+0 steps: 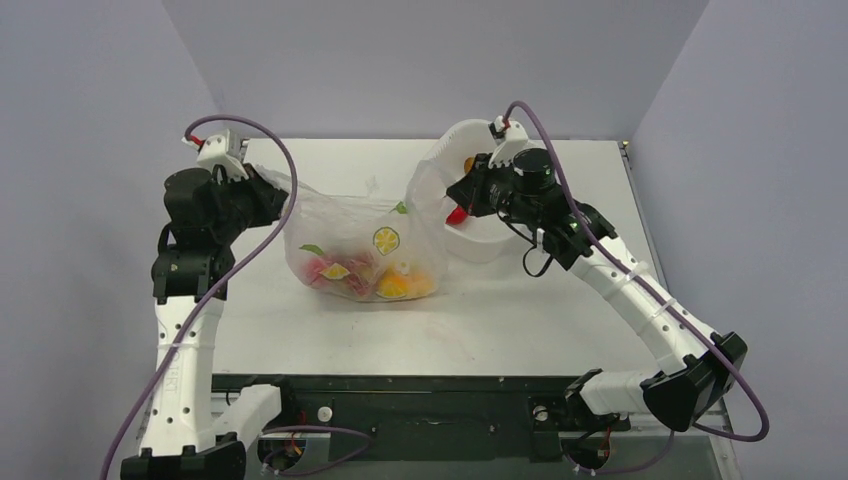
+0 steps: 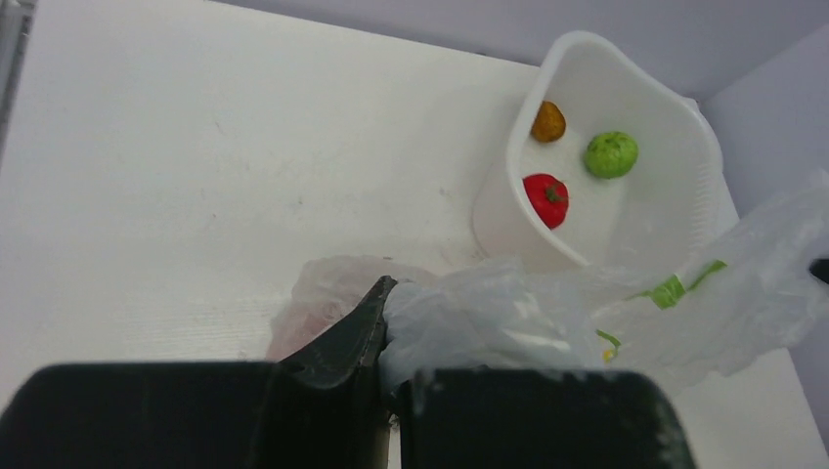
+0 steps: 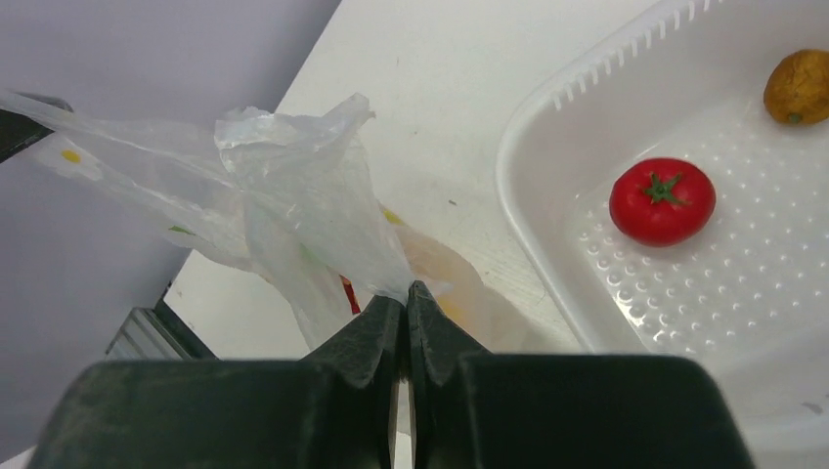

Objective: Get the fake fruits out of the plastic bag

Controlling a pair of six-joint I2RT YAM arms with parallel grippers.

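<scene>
The plastic bag (image 1: 345, 225) with lemon and leaf print hangs stretched between my two grippers above the table. My left gripper (image 1: 284, 196) is shut on its left edge, also seen in the left wrist view (image 2: 391, 293) pinching bunched film (image 2: 508, 313). My right gripper (image 1: 452, 193) is shut on its right edge, fingertips closed on the film (image 3: 303, 186) in the right wrist view (image 3: 406, 291). Inside the sagging bag lie red grapes (image 1: 325, 270) and an orange-yellow fruit (image 1: 392, 287). A red round fruit (image 3: 662, 200) lies in the tub; the left wrist view shows it too (image 2: 545, 198).
A white rigid tub (image 1: 492, 250) stands right of the bag, below my right wrist. It holds a green apple (image 2: 611, 153) and a small brown oval fruit (image 2: 548, 121). Lavender-grey walls close the table at the back and sides.
</scene>
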